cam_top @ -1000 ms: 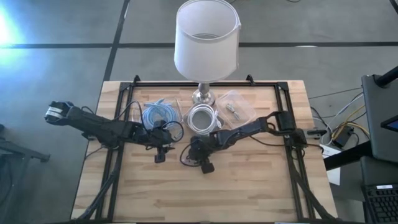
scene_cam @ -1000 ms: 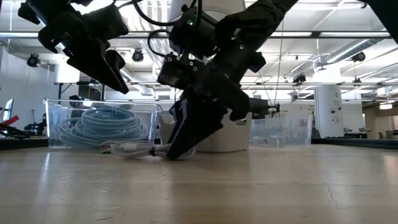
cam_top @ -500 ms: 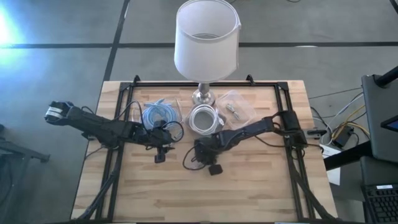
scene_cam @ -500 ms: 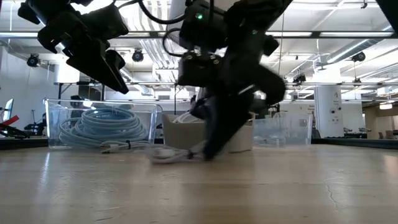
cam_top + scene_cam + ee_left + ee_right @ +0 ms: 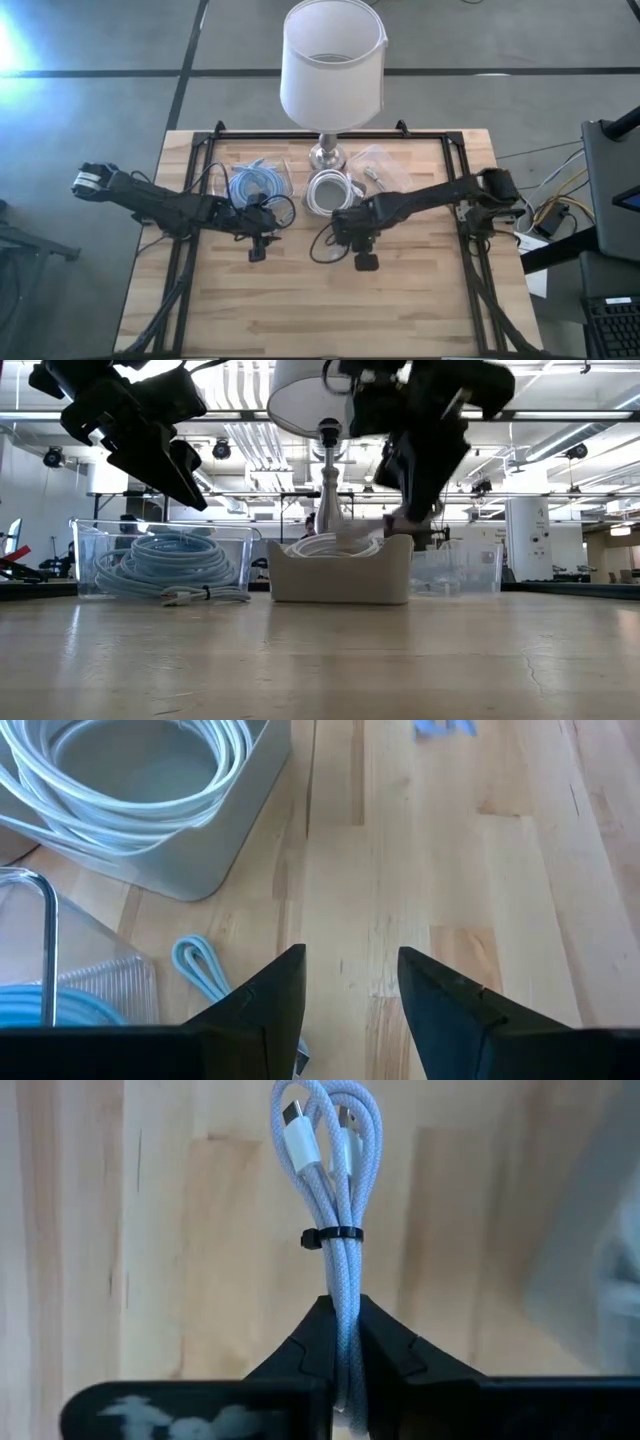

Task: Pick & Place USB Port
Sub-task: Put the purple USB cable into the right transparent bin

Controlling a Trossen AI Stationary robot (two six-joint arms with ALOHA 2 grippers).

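Observation:
A white braided USB cable (image 5: 335,1180) is bundled with a black tie, its two plugs at the far end. My right gripper (image 5: 346,1315) is shut on it, high above the table's middle (image 5: 360,245), to the right of the white bin (image 5: 325,190) in the low view (image 5: 415,510). My left gripper (image 5: 350,990) hangs open and holds nothing, near the clear box of light-blue cables (image 5: 258,185). My right gripper pinches the folded bundle between its two fingers, on the stretch below the black tie (image 5: 345,1302), away from the plugs. Several strands lie together in the hold. The fingers point steeply down and run along the bundle. It hangs below them, clear of the table.
The white bin (image 5: 340,570) holds coiled white cable. A lamp (image 5: 333,60) stands behind it at the far edge. A clear container (image 5: 375,170) sits to the bin's right. One light-blue cable (image 5: 200,970) lies loose on the wood by the clear box.
My right gripper has risen from the tabletop and gone toward the table's right edge, tipping to point more steeply down. The white cable bundle, which lay on the wood, was gripped and now hangs lifted clear.

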